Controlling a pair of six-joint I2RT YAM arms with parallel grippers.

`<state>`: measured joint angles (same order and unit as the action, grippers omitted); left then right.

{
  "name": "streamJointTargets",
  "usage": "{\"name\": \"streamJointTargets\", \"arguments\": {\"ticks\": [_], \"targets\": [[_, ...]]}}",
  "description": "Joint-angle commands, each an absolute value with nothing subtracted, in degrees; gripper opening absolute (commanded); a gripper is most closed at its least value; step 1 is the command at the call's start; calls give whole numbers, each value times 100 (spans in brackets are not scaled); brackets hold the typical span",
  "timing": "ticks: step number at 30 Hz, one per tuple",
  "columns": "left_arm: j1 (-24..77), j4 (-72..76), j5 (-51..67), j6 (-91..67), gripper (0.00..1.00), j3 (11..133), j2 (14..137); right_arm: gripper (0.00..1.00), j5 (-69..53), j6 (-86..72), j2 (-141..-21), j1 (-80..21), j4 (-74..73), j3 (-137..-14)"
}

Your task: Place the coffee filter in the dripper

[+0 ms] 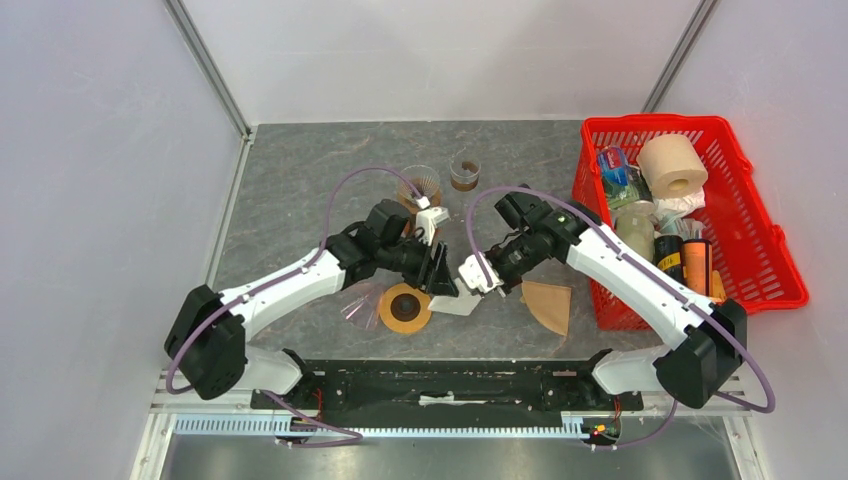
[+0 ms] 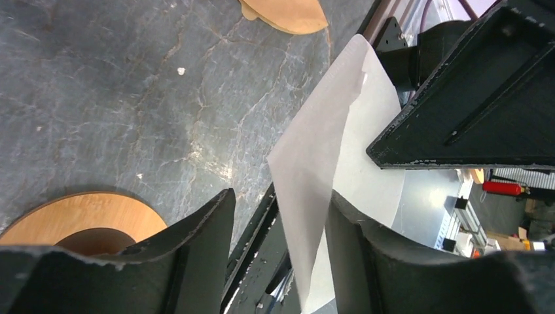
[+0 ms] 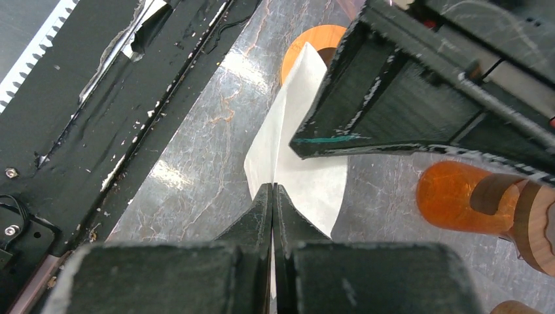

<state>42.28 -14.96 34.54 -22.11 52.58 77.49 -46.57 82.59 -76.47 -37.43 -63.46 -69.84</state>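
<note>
We hold the coffee filter (image 3: 313, 183) pinched in the right gripper (image 3: 273, 191). The left gripper (image 2: 280, 209) straddles its free edge, jaws apart. The dripper (image 1: 405, 308) lies nearer the left arm, toward the table's (image 1: 300, 180) near edge.

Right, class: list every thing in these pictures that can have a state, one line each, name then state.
white coffee filter, pinched at one edge, not yet in the dripper
right gripper, shut on the white coffee filter
left gripper, open, jaws either side of the white coffee filter
dripper, on the table, no filter in it
brown filter, lying flat on the table
red basket, full of items
</note>
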Motion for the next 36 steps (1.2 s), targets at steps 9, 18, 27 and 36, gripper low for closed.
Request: {"name": "streamJointTargets", "arguments": {"ticks": [9,18,27,36], "targets": [[4474,-1652,2453,-1928,2,5843,8027,0,-4846,8330,-7787,-3873,-6466,-7243],[4474,-2282,553,-1534,2,6306,7782,0,-4953,7969,-7153,-3933,-6229,-6524],[4474,-2435,509,-1499,2,6374,7620,0,-4832,7444,-6869,-3934,-5802,-6250],[4481,-2166,1782,-1457,2,6170,7167,59,-4122,6436,-6788,-3937,-4434,-6697]]}}
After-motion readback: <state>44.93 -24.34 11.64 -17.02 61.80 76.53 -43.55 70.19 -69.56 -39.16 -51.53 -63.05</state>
